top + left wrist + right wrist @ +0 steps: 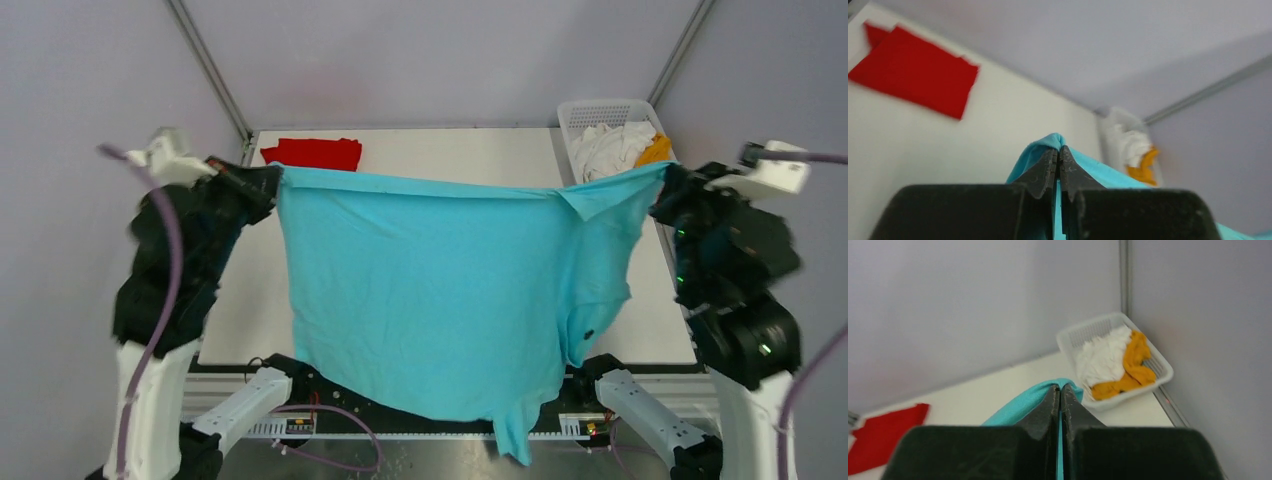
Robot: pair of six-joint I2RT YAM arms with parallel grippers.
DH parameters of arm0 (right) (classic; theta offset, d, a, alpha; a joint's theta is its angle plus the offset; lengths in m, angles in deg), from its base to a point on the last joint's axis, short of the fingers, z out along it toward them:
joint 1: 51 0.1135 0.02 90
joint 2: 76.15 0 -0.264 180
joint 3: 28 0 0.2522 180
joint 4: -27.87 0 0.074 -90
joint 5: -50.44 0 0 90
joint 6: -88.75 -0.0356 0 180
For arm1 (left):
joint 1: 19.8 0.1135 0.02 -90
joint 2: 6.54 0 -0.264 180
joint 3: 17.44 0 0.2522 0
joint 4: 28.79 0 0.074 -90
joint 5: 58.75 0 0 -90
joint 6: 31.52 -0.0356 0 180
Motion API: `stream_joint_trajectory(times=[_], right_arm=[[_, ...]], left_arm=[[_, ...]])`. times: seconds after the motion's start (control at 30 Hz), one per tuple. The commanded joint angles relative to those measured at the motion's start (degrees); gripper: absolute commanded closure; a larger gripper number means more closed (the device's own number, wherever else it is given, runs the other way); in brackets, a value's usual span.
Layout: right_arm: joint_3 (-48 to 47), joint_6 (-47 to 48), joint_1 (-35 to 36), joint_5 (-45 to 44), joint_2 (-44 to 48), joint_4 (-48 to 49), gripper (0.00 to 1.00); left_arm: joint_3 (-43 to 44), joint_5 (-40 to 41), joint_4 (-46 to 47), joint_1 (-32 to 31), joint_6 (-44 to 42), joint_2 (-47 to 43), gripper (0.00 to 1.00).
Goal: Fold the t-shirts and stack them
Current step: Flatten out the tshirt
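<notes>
Turquoise-blue t-shirt [440, 290] hangs spread in the air above the desk [460, 150], stretched as a flat sheet between the two arms. Its top edge runs almost straight from the left gripper [268, 180] to the right gripper [668, 178], at a level well above the desk surface. The cloth falls from that edge toward the near edge of the desk and passes beyond it, so the lowest part covers the area between the arm bases. One sleeve lies folded over near the right gripper; another flap hangs lowest at the near edge.

Left gripper: fingers pressed together on a pinched corner of the turquoise-blue t-shirt, with a small peak of fabric showing above the fingertips in the left wrist view.

Right gripper: fingers likewise pressed together on the opposite corner, fabric showing just past the tips in the right wrist view.

Red t-shirt [312, 153] lies flat and folded at the far left corner of the desk, apart from both arms.

A white lattice basket [600, 108] stands at the far right corner. Inside it lie a crumpled white t-shirt [610, 148] and, touching it on the right-hand side, a mustard-yellow t-shirt [657, 150].
</notes>
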Motion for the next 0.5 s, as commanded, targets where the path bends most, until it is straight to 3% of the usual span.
stream_joint_trajectory(times=[0.0,0.1,0.23,0.47], right_arm=[[10.62,0.4,-0.04,-9.76,-4.73,9.99,1.0],[16.81,-0.83,-0.09,-9.44,-9.9,13.76,0.98],[22.42,-2.85,-1.74,-4.55,-18.23,19.1,0.98],[21.31,-5.53,-5.98,4.8,-33.52,24.52,0.98]], left_arm=[[-8.51,16.27,2.77,0.13,-0.93,11.7,1.0],[-12.4,20.06,6.45,1.55,-0.67,21.56,1.0],[-12.18,16.24,12.44,5.01,-1.36,36.32,1.0],[0.15,13.96,13.61,5.9,-2.69,56.99,1.0]])
